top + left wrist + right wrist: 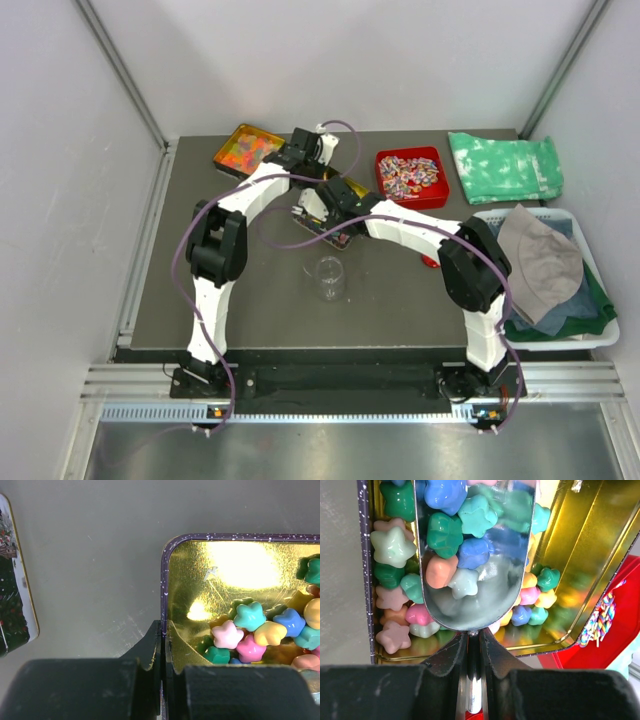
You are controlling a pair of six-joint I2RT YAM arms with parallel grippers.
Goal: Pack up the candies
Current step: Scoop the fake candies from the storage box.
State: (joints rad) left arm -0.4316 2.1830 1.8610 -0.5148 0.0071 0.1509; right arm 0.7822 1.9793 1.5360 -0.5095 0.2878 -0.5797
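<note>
The candies (255,630) are small pastel star-shaped sweets in pink, blue, green and yellow, lying in a gold-lined tin (164,580) with a purple speckled rim. My left gripper (163,625) is shut on that rim at the tin's back left side. My right gripper (473,635) is shut on the handle of a metal scoop (480,597). The scoop hangs over the tin (580,555) with several candies (455,530) in its bowl. More candies (395,545) lie below and beside it. In the top view both wrists meet over the tin (322,232) at mid-table.
A clear glass (328,277) stands in front of the tin. A red tray (410,177) of striped sweets sits right of it, an orange tray (245,148) at back left. A green cloth (505,165) and a basket (590,340) of clothes lie right.
</note>
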